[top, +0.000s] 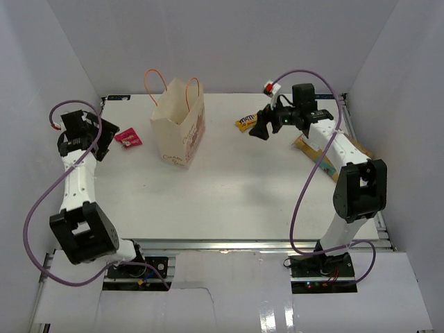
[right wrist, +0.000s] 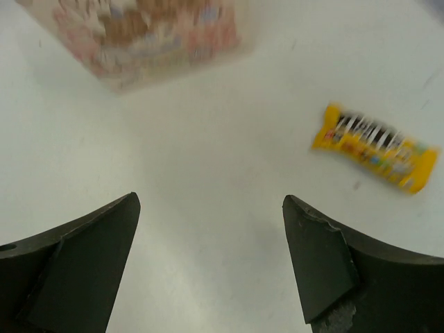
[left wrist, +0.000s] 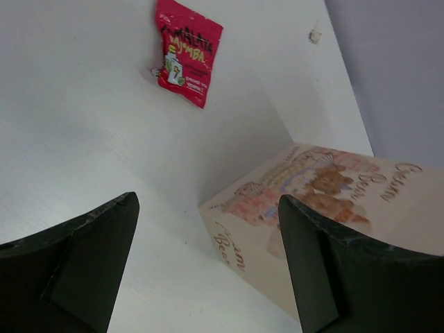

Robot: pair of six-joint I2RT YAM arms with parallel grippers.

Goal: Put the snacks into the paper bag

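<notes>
The cream paper bag (top: 179, 127) stands upright and open at the back middle of the table, its printed side also in the left wrist view (left wrist: 333, 229) and blurred in the right wrist view (right wrist: 146, 35). A pink-red packet (top: 128, 138) lies left of it, also in the left wrist view (left wrist: 186, 52). A yellow packet (top: 245, 122) lies right of the bag, also in the right wrist view (right wrist: 374, 147). A tan-brown pouch (top: 326, 154) lies under the right arm. My left gripper (top: 103, 142) (left wrist: 208, 208) is open and empty beside the pink-red packet. My right gripper (top: 260, 129) (right wrist: 211, 208) is open and empty next to the yellow packet.
White walls close in the table on the left, back and right. The right arm's forearm (top: 326, 139) and purple cable hang over the tan-brown pouch. The table's front edge (top: 257, 243) meets a metal rail.
</notes>
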